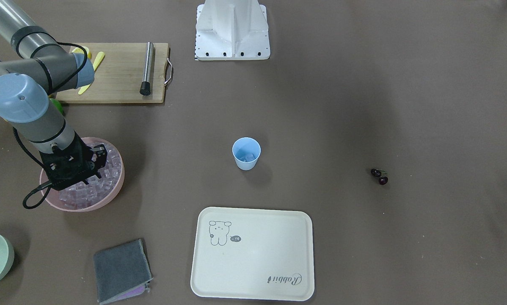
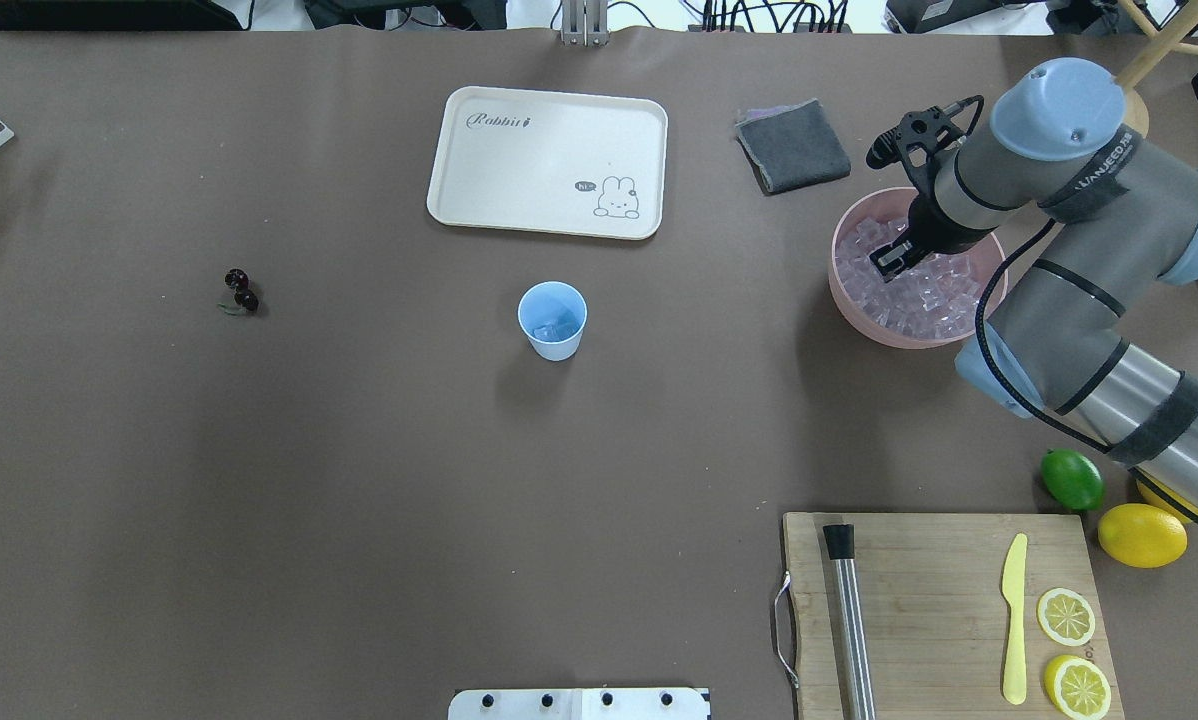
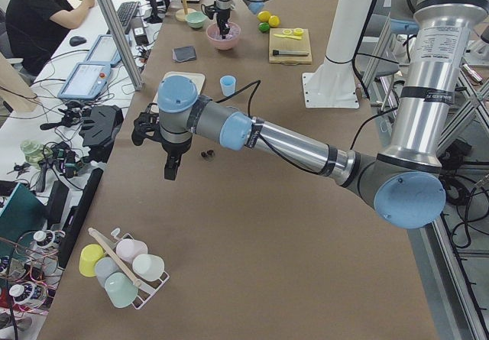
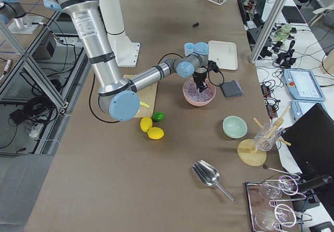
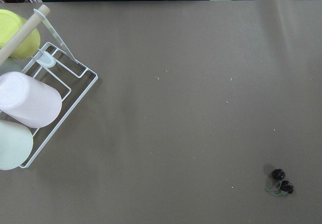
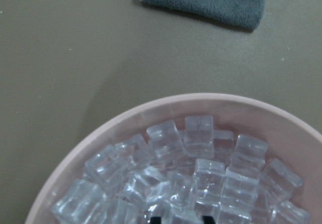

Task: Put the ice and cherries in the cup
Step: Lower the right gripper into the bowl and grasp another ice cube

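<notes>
The light-blue cup [image 2: 552, 320] stands mid-table with a few ice cubes in it; it also shows in the front view [image 1: 246, 153]. The cherries [image 2: 241, 290] lie on the table far to its left, also in the left wrist view [image 5: 282, 181]. The pink bowl [image 2: 844, 290] is full of ice [image 2: 934, 295]. My right gripper [image 2: 894, 262] is down in the bowl; in the right wrist view its fingertips [image 6: 153, 219] stand a cube's width apart with an ice cube [image 6: 178, 215] between them. My left gripper [image 3: 171, 173] hovers above the table near the cherries [image 3: 205, 154]; I cannot tell whether it is open.
A cream tray [image 2: 549, 160] and a grey cloth [image 2: 794, 147] lie beyond the cup. A cutting board [image 2: 944, 610] holds a steel muddler, a yellow knife and lemon slices. A lime [image 2: 1072, 479] and a lemon [image 2: 1142, 535] lie beside it. A cup rack [image 5: 30, 103] stands at the far left.
</notes>
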Motion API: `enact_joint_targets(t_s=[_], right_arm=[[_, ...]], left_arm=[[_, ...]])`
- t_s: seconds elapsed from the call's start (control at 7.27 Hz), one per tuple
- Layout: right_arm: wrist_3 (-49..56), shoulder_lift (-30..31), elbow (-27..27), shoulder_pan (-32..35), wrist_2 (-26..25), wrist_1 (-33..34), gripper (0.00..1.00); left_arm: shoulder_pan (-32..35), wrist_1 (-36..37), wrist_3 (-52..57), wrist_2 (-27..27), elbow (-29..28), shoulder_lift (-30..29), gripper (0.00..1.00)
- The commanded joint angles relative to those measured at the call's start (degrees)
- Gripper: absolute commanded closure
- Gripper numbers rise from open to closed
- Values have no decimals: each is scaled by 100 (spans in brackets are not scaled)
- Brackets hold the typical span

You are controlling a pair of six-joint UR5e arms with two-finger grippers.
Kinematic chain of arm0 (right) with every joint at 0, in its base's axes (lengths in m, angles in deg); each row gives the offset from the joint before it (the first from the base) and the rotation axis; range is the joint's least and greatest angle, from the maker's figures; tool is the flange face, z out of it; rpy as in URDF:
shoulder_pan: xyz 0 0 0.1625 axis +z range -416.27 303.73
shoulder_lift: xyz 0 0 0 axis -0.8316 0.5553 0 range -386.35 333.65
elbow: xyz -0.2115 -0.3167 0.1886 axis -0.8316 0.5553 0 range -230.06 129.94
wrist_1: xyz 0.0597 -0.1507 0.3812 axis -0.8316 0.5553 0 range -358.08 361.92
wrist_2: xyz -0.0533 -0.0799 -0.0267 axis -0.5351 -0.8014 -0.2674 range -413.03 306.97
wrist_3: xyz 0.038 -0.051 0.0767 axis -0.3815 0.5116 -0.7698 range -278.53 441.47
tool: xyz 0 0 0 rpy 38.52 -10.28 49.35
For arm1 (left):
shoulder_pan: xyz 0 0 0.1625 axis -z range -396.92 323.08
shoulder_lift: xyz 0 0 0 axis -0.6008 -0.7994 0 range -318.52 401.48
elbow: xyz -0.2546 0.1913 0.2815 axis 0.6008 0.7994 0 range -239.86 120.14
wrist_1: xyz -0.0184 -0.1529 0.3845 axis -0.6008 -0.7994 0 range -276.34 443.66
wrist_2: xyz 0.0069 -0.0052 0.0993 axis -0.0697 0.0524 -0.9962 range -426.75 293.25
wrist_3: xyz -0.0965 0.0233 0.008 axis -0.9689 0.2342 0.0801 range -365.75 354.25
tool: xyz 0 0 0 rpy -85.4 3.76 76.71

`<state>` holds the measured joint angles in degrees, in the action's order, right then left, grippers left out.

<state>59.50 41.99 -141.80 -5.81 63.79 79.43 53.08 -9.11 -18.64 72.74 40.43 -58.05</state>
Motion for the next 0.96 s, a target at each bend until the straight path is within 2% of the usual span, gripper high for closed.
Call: enact_joint_targets(t_s=[0.0, 0.28, 0.41, 0.69, 0.83], right_arm=[[-1, 21, -45, 8, 25, 9, 76], [8, -74, -89, 208, 269, 96, 77], [8, -145, -193, 471, 662, 297, 77], [0, -635, -589, 553, 711, 1497, 78], [-18, -716, -616, 544, 693, 1642, 78]], left_arm=[[0, -5, 5, 0, -18, -5, 2], [0, -5, -3, 0, -18, -5, 2], [0, -5, -3, 0, -18, -5, 2], [0, -5, -3, 0, -36, -14, 2], [0, -5, -3, 0, -36, -14, 2]])
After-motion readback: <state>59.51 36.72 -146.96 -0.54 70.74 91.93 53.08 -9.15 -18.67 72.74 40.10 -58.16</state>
